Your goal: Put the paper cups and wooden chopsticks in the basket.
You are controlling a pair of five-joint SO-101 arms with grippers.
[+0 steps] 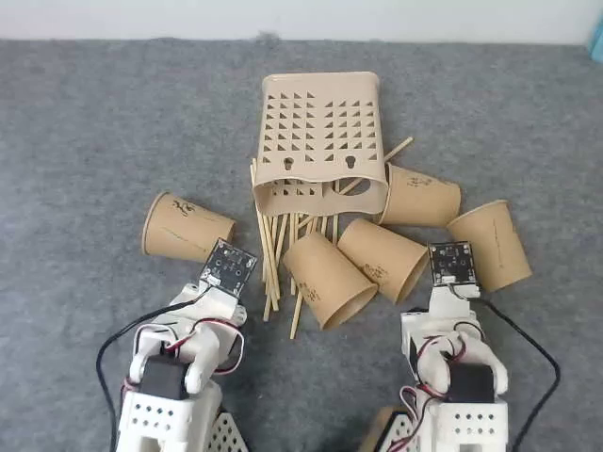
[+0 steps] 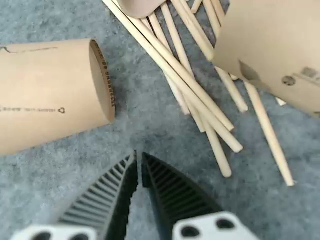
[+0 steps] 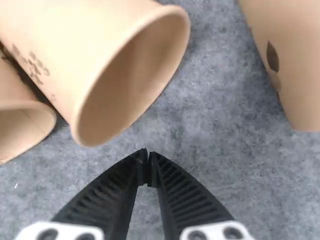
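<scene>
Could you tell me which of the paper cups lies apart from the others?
The cup beside the left gripper, across the chopsticks from the other four cups, which cluster together by the basket.

I have open grey carpet [image 1: 94, 122] left of the tan perforated plastic basket [image 1: 320, 132] and beyond it. The basket's near edge is blocked. Pale wooden chopsticks [image 1: 275, 254] fan out from it, and four brown paper cups [image 1: 384, 256] lie crowded near and right of it. A fifth cup [image 1: 186, 228] lies near-left of the basket, with a bare strip between it and the sticks.
</scene>
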